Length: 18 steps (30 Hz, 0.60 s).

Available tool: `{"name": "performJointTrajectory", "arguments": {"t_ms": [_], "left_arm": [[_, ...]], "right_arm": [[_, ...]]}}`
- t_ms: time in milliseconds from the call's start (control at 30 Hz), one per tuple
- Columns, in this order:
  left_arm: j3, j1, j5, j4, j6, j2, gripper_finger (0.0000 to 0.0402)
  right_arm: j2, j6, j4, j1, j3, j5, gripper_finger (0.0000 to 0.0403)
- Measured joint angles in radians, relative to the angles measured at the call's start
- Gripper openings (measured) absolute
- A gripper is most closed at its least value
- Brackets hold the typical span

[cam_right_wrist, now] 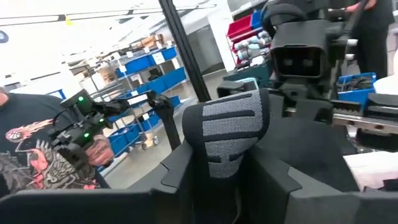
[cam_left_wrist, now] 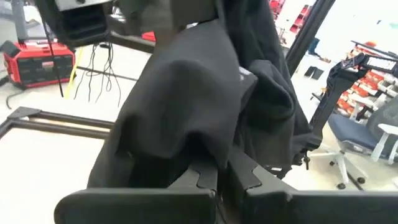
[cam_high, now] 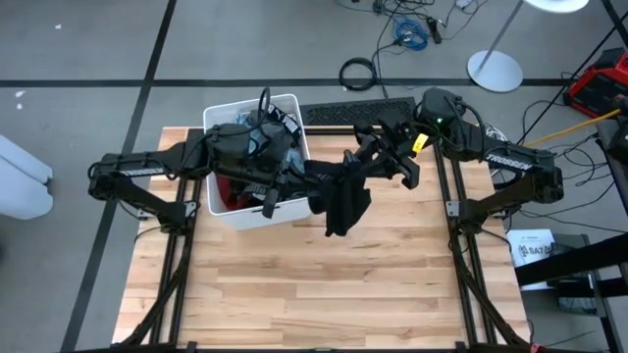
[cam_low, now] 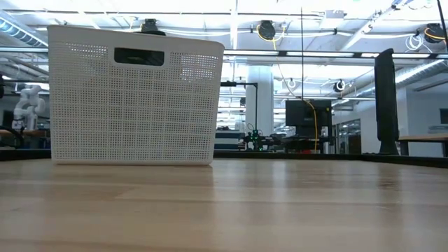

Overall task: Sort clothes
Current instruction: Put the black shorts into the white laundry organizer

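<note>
- Both arms meet above the wooden surface (cam_high: 294,284), just to the right of the white bin (cam_high: 224,208), which stands at the surface's far left part.
- A black garment (cam_high: 343,201) hangs in the air between the two claws, clear of the surface; its lower end droops toward the boards without touching them, as far as I can tell from above.
- The left claw (cam_left_wrist: 222,176) is clamped shut on the black garment; in the left wrist view the dark cloth (cam_left_wrist: 186,106) bunches right over the pinched fingers and spreads out above them.
- The left arm reaches across the top of the bin, so the claw sits just past the bin's right wall.
- The right claw (cam_right_wrist: 239,180) comes in from the far right side and meets the same garment near its upper edge. Its fingers stand partly apart with dark cloth lying between and in front of them; the cloth shows a grey ribbed patch (cam_right_wrist: 231,134). Whether they actually pinch the cloth I cannot tell.
- More clothes (cam_high: 235,191) lie inside the bin; a patch of red fabric shows at its near side beneath the left arm, with dark pieces further in.
- From table height only the bin's perforated wall (cam_low: 133,105) shows, standing on the surface; the arms and the garment are above that view.
- In the right wrist view a person in a dark printed shirt (cam_right_wrist: 37,155) stands in the room beyond.
</note>
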Motion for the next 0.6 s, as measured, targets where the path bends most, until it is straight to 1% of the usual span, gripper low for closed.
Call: {"name": "performJointTrajectory", "arguments": {"t_ms": [200, 300, 367, 500, 600], "left_arm": [[0.0, 0.0, -0.023, -0.027, -0.015, -0.004, 0.0003], [-0.002, 0.0, -0.082, -0.049, -0.027, -0.033, 0.0003], [-0.002, 0.003, -0.116, -0.019, -0.052, -0.059, 0.0003], [0.0, 0.008, -0.114, 0.109, -0.069, -0.074, 0.0003], [0.0, 0.013, -0.114, 0.122, -0.067, -0.073, 0.0003]], "right_arm": [[-0.033, -0.001, 0.006, 0.0, 0.0, -0.104, 0.009], [-0.049, -0.03, 0.018, 0.0, 0.0, -0.163, 0.0079], [-0.057, -0.03, 0.038, 0.0, 0.0, -0.186, 0.0071], [-0.058, -0.025, 0.045, 0.0, 0.0, -0.154, 0.0064], [-0.051, -0.026, 0.04, 0.0, 0.0, -0.12, 0.0067]]}}
